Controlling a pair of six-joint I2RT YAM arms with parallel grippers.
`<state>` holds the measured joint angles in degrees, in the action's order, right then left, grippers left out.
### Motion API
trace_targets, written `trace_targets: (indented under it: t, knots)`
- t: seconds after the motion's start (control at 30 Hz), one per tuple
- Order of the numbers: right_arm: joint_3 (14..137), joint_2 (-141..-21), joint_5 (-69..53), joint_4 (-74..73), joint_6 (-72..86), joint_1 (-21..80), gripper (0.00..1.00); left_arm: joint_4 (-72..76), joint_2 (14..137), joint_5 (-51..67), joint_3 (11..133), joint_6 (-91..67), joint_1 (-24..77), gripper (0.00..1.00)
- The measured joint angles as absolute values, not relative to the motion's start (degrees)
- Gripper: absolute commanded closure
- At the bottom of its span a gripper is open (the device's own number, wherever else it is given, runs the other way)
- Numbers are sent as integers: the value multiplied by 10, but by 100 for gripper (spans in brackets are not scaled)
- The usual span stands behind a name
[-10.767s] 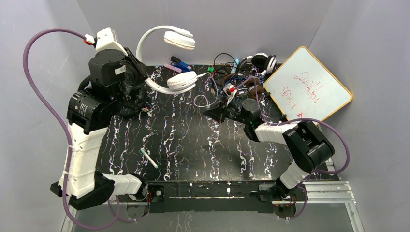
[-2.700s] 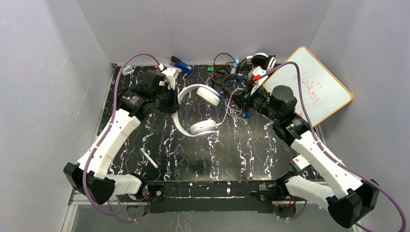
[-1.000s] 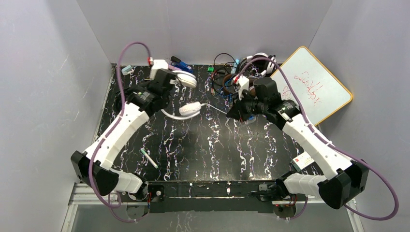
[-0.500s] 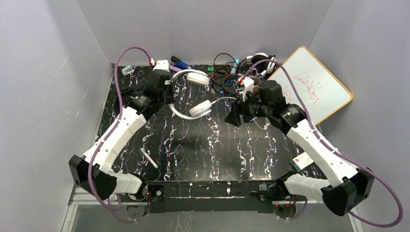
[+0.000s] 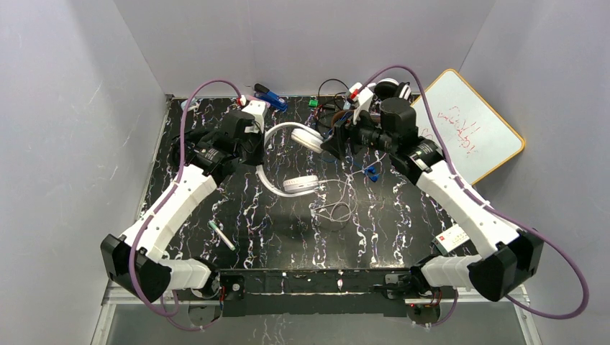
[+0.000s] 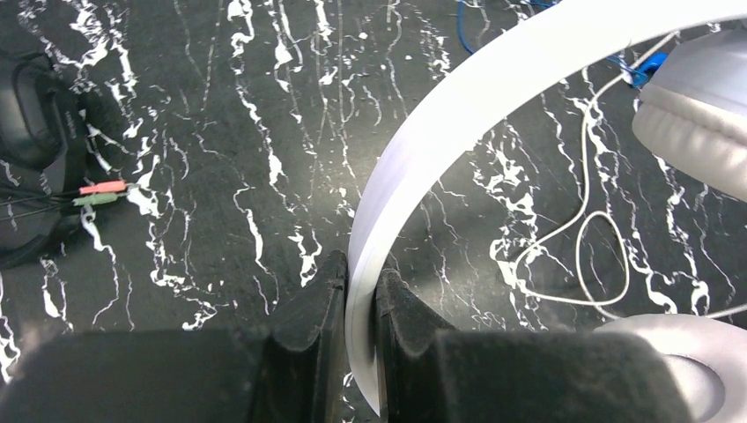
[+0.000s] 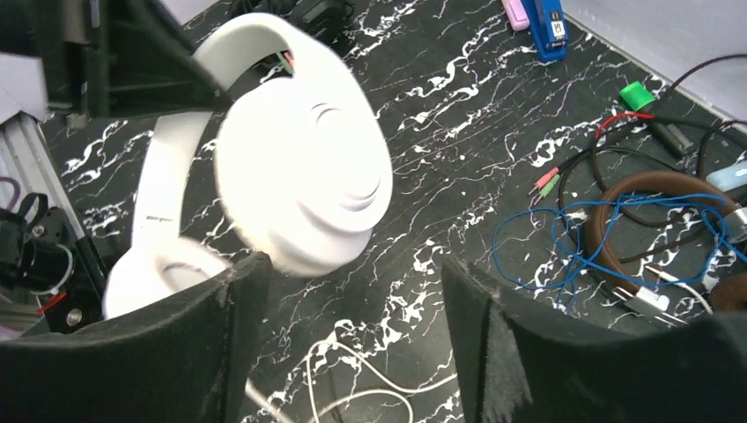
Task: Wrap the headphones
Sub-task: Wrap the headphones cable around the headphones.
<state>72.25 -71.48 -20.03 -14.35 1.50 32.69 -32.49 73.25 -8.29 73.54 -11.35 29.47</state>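
Pinching headphones (image 6: pixel 458 115) by band — left hand (image 6: pixel 359 275)

Your left claw (image 5: pixel 253 149) grips the band of the headphones (image 5: pixel 301 185) at the middle of the table (image 5: pixel 288 241); your right claw (image 5: pixel 332 141) stands spread just right of them; their cord (image 5: pixel 334 210) loops in front; a cable tangle (image 5: pixel 329 100) lies behind; a board (image 5: pixel 460 133) leans far right; a pen (image 5: pixel 221 235) lies near left.
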Motion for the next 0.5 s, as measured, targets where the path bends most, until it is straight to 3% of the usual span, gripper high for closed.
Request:
trace_targets:
  t: [0.07,0.2,0.3,0.5]
  knots:
    - [722,-732,-193,-133,22,327,26,-324,729,-65,735,-106,296,100]
    - [722,-742,-213,-105,36,326,8,-324,729,-47,735,-99,298,100]
    - [722,-741,-246,-77,36,326,5,-324,729,-26,735,-95,306,100]
    - [714,-740,-313,-58,31,326,34,-324,730,-5,737,-91,326,100]
